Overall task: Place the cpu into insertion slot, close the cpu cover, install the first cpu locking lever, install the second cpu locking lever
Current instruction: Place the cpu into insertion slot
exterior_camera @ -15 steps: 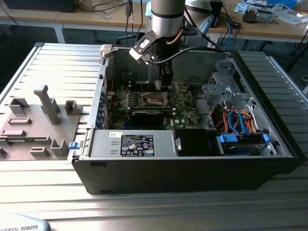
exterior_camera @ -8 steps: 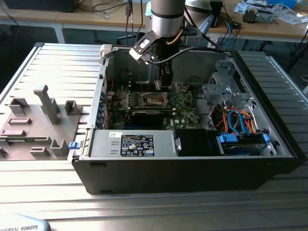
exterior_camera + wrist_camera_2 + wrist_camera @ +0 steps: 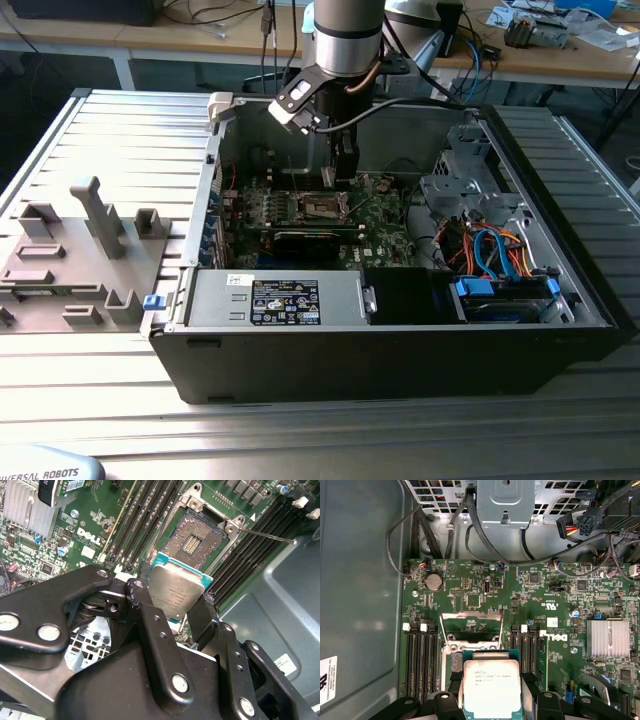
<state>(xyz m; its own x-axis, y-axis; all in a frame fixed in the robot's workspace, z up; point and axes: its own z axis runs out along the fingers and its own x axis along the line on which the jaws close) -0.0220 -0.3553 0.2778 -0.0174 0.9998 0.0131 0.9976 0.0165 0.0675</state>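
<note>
Silvery cpu sits in gripper (second wrist view: insertion slot bare).

Arm: silver-grey cylinder above a black band. Gripper: black jointed links with silver pivot pins and screws.

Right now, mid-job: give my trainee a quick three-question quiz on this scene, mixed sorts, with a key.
1. True or false: the cpu sits in the slot.
2. The gripper holds: A) the cpu, B) a cable, C) nothing.
3. Fill in: the cover is ___ (open or shut).
Key: 1 false; 2 A; 3 open.
</note>
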